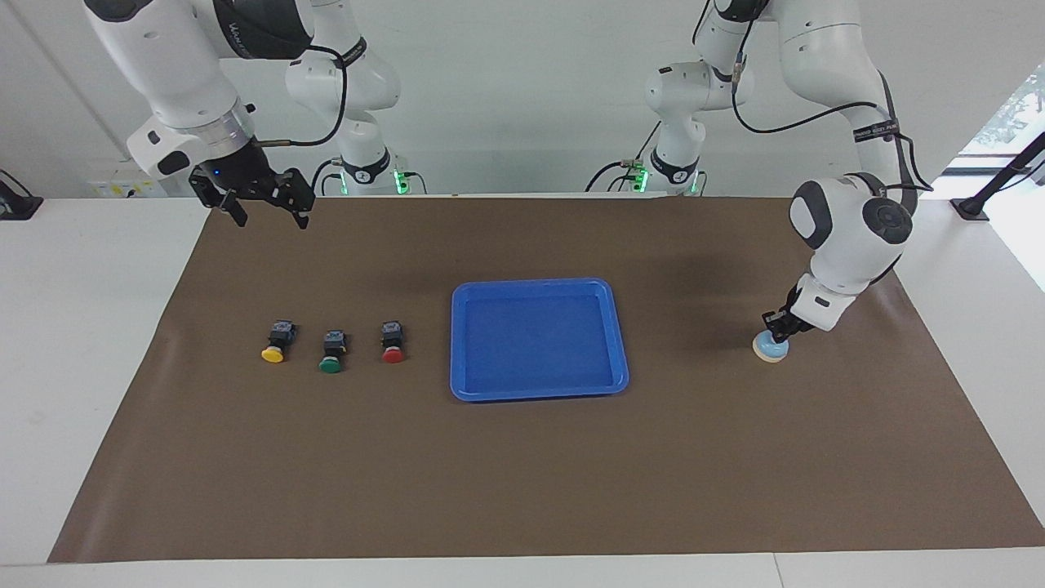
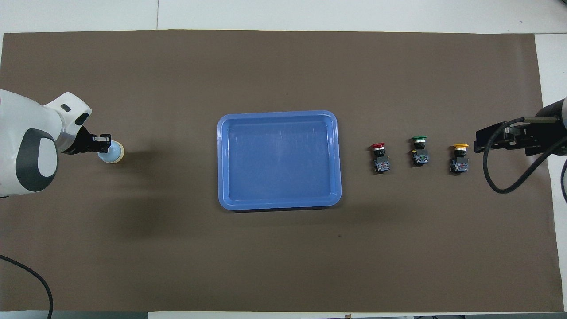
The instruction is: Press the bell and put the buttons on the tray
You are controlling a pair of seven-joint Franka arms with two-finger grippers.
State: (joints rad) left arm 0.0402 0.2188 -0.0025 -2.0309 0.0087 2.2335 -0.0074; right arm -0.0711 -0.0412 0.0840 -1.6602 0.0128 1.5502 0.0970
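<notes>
Left tool [image 1: 774, 322] clenched, set on bell [image 1: 771, 349] knob, middle right of frame. Right tool [image 1: 263, 207] released, parked upper left, above buttons [image 1: 330, 354].

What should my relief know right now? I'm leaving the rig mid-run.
Left gripper: shut, tips down on the bell at the left arm's end of the mat; the press looks under way.
Right gripper: open, waiting in the air near its own end.
Tray: mid-table, nothing in it.
Yellow button, green button and red button: in a row between the tray and the right arm's end.
Left to do: all three buttons onto the tray.
</notes>
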